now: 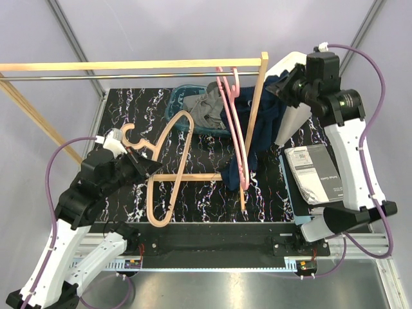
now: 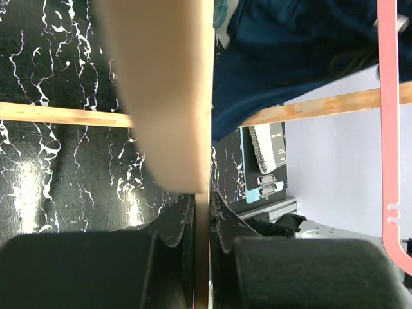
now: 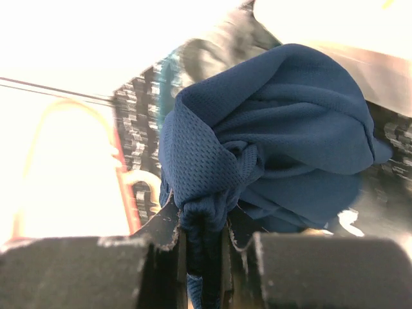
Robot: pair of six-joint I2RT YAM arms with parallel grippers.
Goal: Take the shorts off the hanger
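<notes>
The navy shorts (image 1: 261, 125) hang bunched beside the wooden rack post; their lower end (image 1: 232, 175) hangs by the rack's lower crossbar. My right gripper (image 1: 281, 88) is shut on a fold of the navy shorts (image 3: 270, 129), which bulges from between its fingers (image 3: 205, 222). My left gripper (image 1: 149, 168) is shut on the tan hanger's bar (image 2: 168, 96), pinched between its fingers (image 2: 203, 222), well above the table. The navy fabric also shows in the left wrist view (image 2: 290, 51). The grey shorts (image 1: 207, 109) lie in a teal basket (image 1: 182, 96).
A pink hanger (image 1: 233, 122) hangs from the metal rail (image 1: 96, 76) of the wooden rack (image 1: 129, 65), in front of the navy shorts; it shows in the left wrist view (image 2: 388, 129). A booklet on a clipboard (image 1: 317, 174) lies at the right. The table is black marble (image 1: 116, 122).
</notes>
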